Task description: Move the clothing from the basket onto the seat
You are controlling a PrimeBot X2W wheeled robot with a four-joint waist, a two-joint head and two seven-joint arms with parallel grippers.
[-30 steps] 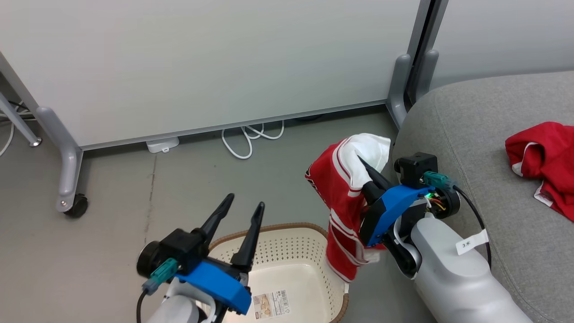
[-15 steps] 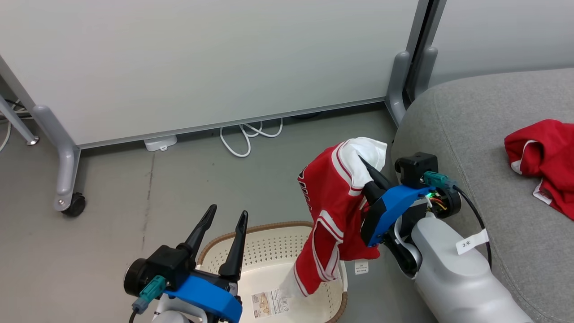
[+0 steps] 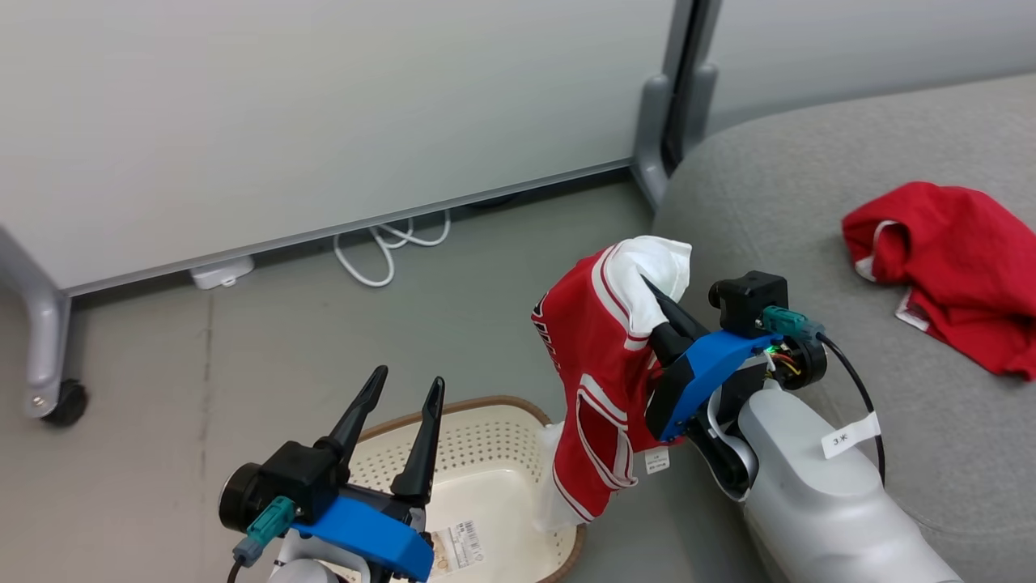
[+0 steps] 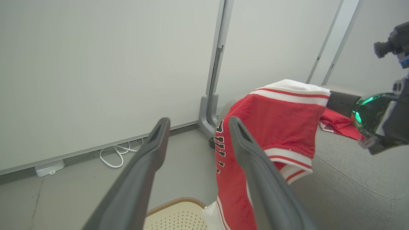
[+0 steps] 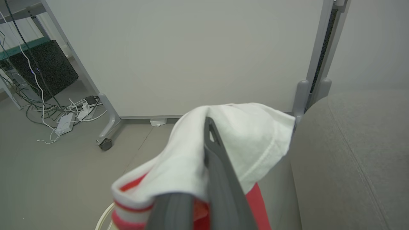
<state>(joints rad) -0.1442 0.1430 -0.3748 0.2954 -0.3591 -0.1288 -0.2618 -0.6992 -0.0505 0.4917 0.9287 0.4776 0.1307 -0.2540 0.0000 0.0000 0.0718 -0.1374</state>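
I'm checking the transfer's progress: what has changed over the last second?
The head camera swung toward the seat. The right end effector, shut on the jersey, carried it nearer the seat; its hanging hem swung over the basket rim. Nothing was grasped or released. The left end effector stays open near the basket; the plain red garment still lies on the seat.

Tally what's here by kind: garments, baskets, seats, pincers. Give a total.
Garments: 2, the jersey and the plain red one
Basket: 1
Seat: 1
Pincers: 2, the left pincer open, the right pincer shut on the jersey
Total: 6
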